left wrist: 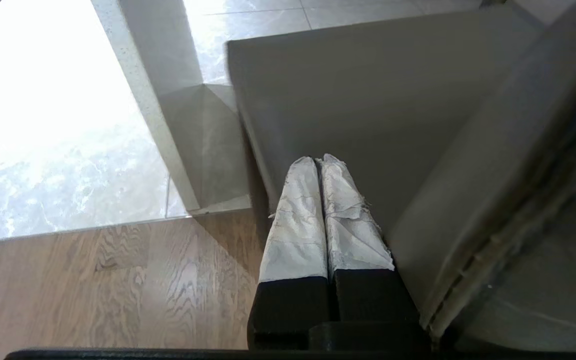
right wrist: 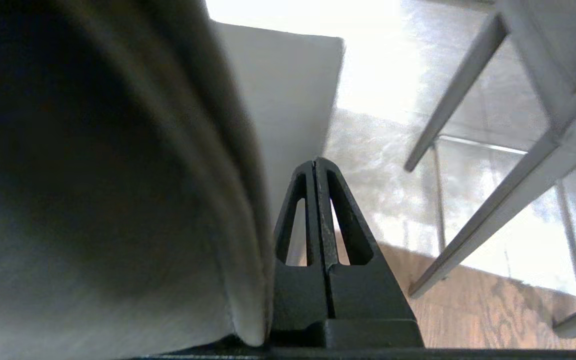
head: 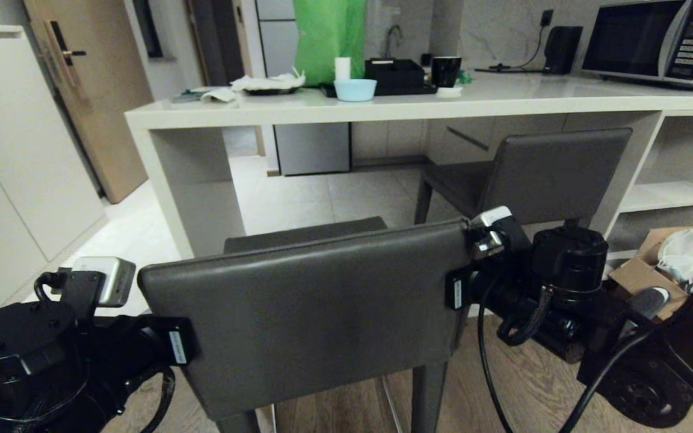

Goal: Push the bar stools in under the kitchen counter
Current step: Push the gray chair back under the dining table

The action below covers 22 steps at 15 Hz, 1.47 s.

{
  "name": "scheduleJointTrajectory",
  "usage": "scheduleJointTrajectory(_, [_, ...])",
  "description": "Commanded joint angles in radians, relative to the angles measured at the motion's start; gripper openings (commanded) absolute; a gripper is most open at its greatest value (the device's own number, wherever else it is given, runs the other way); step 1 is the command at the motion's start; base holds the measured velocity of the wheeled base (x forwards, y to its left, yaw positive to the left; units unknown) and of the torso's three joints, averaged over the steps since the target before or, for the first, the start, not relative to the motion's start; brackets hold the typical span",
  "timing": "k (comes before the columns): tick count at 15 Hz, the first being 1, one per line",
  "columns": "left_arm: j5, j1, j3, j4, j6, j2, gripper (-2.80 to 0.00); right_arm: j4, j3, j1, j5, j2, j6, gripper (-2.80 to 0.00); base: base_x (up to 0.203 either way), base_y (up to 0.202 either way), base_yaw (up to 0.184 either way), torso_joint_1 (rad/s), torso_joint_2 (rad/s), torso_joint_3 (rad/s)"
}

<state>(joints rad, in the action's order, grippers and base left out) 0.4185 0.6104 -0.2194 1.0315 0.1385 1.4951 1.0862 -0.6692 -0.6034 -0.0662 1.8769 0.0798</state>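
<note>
The near bar stool (head: 310, 313) stands in front of the kitchen counter (head: 382, 107), its dark grey backrest towards me and its seat (head: 304, 233) at the edge of the knee space. My left gripper (left wrist: 320, 162), its white-wrapped fingers shut and holding nothing, lies along the left edge of the backrest (left wrist: 493, 200), over the seat (left wrist: 368, 100). My right gripper (right wrist: 316, 162), black and shut on nothing, lies against the right edge of that backrest (right wrist: 118, 200). The second bar stool (head: 551, 174) stands further right, its seat under the worktop.
The counter's white side panel (head: 196, 192) is left of the near stool. White open shelves (head: 671, 192) and a cardboard box (head: 653, 270) are at the right. A blue bowl (head: 355, 89), a microwave (head: 659, 39) and other items are on the worktop. The second stool's legs (right wrist: 493, 200) are close to my right gripper.
</note>
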Motion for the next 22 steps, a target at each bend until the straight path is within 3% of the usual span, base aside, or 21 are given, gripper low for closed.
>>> scheduleJointTrajectory(1, [-0.003,0.015,-0.008,0.010,0.004,0.033,-2.80,0.003,-0.048,0.013,0.002,0.047,0.000,-2.80,0.000,0.000,0.000,0.000,0.00,0.000])
scheduleJointTrajectory(12, [0.047,0.114,-0.105,0.013,0.030,0.192,-2.80,-0.025,-0.237,0.042,-0.024,0.195,0.002,-2.80,0.000,0.000,0.000,0.000,0.00,0.000])
scheduleJointTrajectory(15, [0.049,0.118,-0.124,0.028,0.036,0.220,-2.80,-0.018,-0.203,0.042,-0.024,0.201,0.000,-2.80,0.000,0.000,0.000,0.000,0.00,0.000])
scheduleJointTrajectory(17, [0.050,0.117,-0.125,0.095,0.040,0.240,-2.80,-0.001,-0.166,0.042,-0.024,0.196,-0.001,-2.80,0.000,0.000,0.000,0.000,0.00,0.000])
scheduleJointTrajectory(22, [0.059,0.085,-0.170,0.111,0.002,0.332,-2.80,0.035,-0.144,0.043,-0.024,0.182,-0.002,-2.80,0.000,0.000,0.000,0.000,0.00,0.000])
